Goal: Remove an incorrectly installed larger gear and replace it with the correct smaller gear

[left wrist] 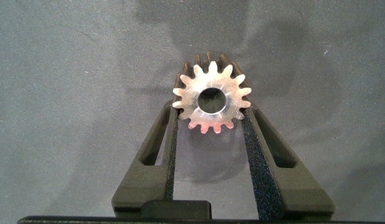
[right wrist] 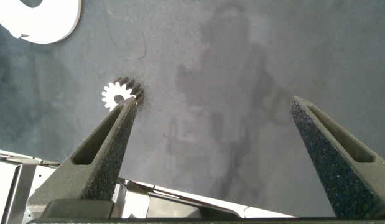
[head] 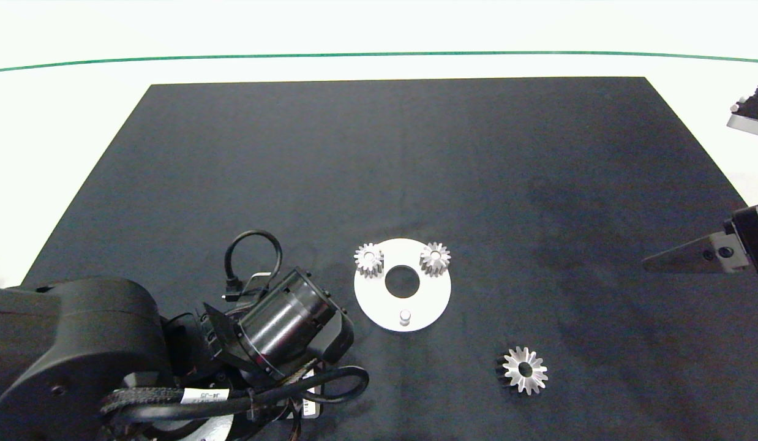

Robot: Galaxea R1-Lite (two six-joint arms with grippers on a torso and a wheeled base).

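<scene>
Left gripper [left wrist: 209, 121], low in the head view, pinched the smaller gear [left wrist: 211, 99]. The plate's bare peg [head: 405, 316] lay toward 6 o'clock. Larger gear [head: 525, 370] off-plate; right gripper [right wrist: 211, 112] spread.

Lab bench, black mat [head: 379, 171], white tabletop [head: 67, 122]

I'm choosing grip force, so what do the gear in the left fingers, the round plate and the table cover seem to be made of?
Small gear: looks like bare metal, with a silvery face that catches glints of light.
Plate: flat white disc with a matte look; painted metal or plastic, can't tell.
Cover: dark matte sheet with faint creases, probably cloth or a soft mat.
</scene>
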